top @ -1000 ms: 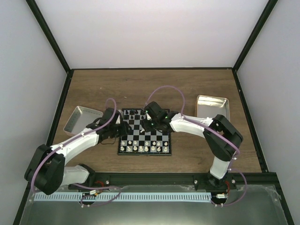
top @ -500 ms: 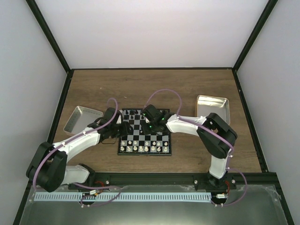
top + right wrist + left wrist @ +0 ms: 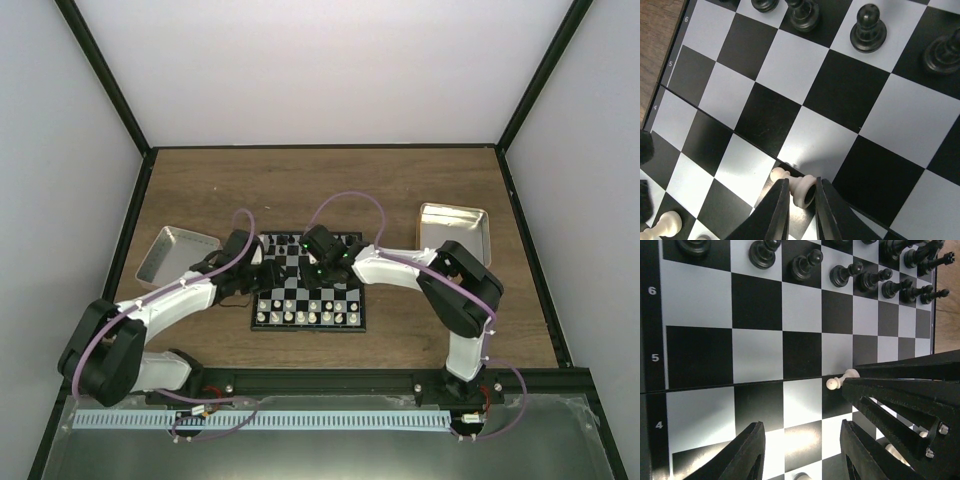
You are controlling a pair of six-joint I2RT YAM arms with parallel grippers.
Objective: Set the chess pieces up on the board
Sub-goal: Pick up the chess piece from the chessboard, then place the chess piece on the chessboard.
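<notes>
Wooden table [image 3: 300, 190], brown, walled on three sides, filling the middle of the top view. Directly on it lay three items: a chequered board [image 3: 306, 328] at centre; a silver tray [image 3: 150, 262] at centre left, set askew; a gold-rimmed tin [image 3: 452, 212] at centre right.

Noted shift of right gripper [image 3: 801, 184] toward 9 o'clock over board [image 3: 780, 65]; narrowing of jaws onto toppled white pawn [image 3: 799, 193].
</notes>
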